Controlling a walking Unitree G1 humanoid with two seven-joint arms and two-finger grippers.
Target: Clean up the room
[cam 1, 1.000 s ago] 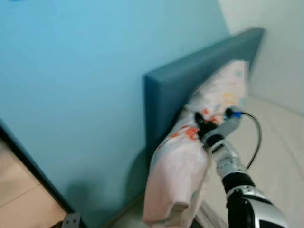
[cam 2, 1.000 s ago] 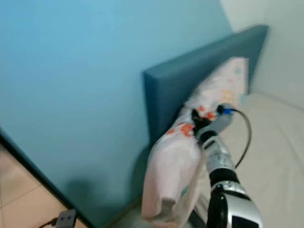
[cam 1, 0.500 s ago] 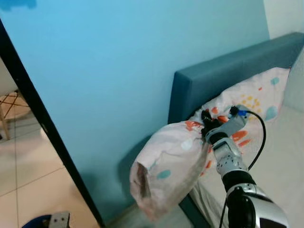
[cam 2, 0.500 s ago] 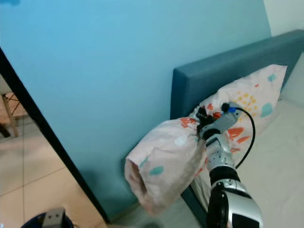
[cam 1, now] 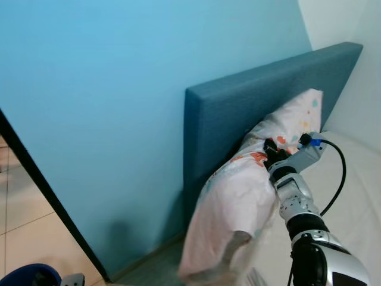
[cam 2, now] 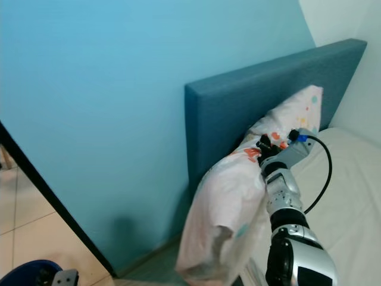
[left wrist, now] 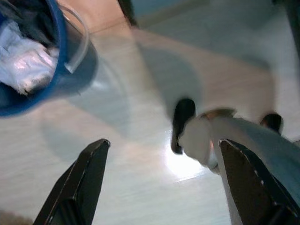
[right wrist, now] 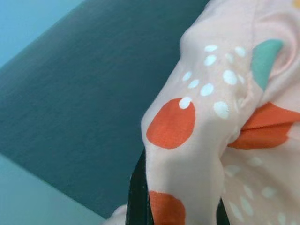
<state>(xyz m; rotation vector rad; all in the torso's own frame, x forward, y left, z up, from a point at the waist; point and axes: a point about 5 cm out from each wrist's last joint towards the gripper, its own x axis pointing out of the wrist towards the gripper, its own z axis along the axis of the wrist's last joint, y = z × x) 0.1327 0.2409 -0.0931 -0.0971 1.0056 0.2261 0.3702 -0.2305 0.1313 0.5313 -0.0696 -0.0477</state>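
Pillow (cam 1: 229, 214) was pale pink with orange blobs, teal patches and white dots. Headboard (cam 1: 250, 113) was dark teal, wall (cam 1: 107, 89) bright light blue, bucket (left wrist: 28, 56) blue, floor tiles (cam 1: 30, 238) beige.

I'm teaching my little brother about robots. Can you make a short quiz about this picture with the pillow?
1. True or false: the right tool is shut on the pillow.
2. What stands right behind the pillow? A) a wooden door B) the blue headboard C) a window
3. Fill in: the left tool hangs open above the floor, near a blue ____.

Key:
1. True, a fold of fabric is pinched between its fingers.
2. B
3. bucket
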